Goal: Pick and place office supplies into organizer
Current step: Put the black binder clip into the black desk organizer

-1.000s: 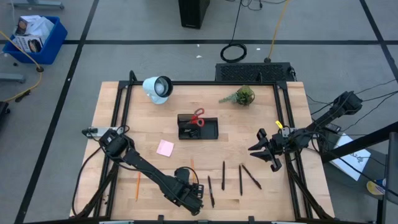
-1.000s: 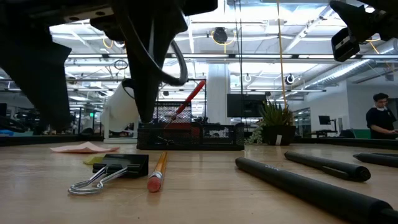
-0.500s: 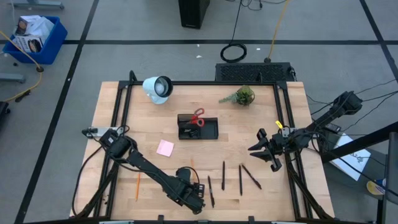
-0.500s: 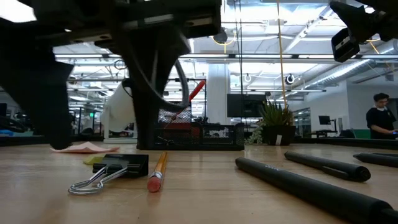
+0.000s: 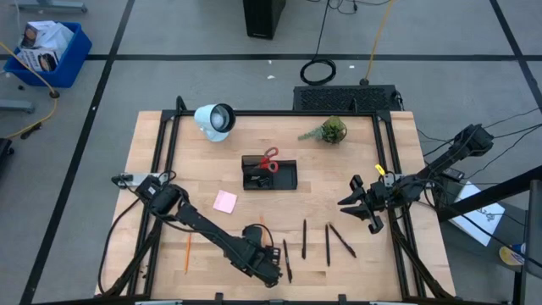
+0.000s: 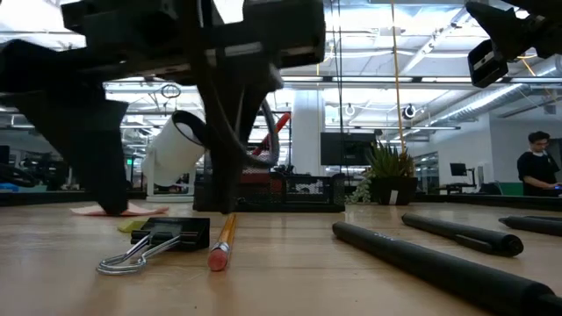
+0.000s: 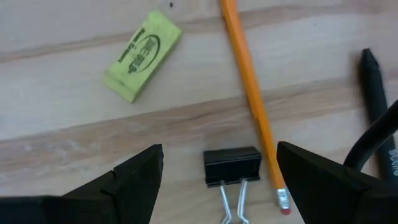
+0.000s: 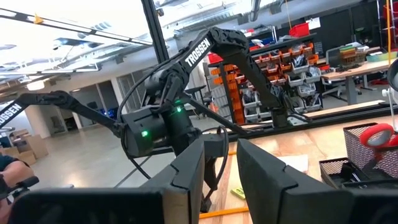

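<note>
My left gripper [image 7: 221, 186] is open near the table's near edge [image 5: 262, 269], its fingers standing down on either side of a small black binder clip [image 7: 232, 167] without touching it. An orange pencil [image 7: 252, 93] lies beside the clip, a yellow eraser [image 7: 143, 55] farther off, and a black pen [image 7: 378, 106] to the side. In the low view the fingers [image 6: 101, 158] hang just behind the clip [image 6: 176, 233]. The black organizer [image 5: 284, 178] holds red-handled scissors [image 5: 269, 160]. A pink sticky pad [image 5: 224, 201] lies on the table. My right gripper [image 5: 351, 203] waits at the right, open by a narrow gap.
Several black pens [image 5: 328, 244] lie right of the left gripper, and another orange pencil [image 5: 187, 252] lies toward the left. A white lamp [image 5: 215, 120], a green plant [image 5: 333, 130] and a black mesh panel [image 5: 343, 99] stand at the far side.
My left gripper has come down toward the table and shifted slightly toward the table's right, so its open fingers now stand low around the binder clip. The clip, pencil and pens have stayed put.
</note>
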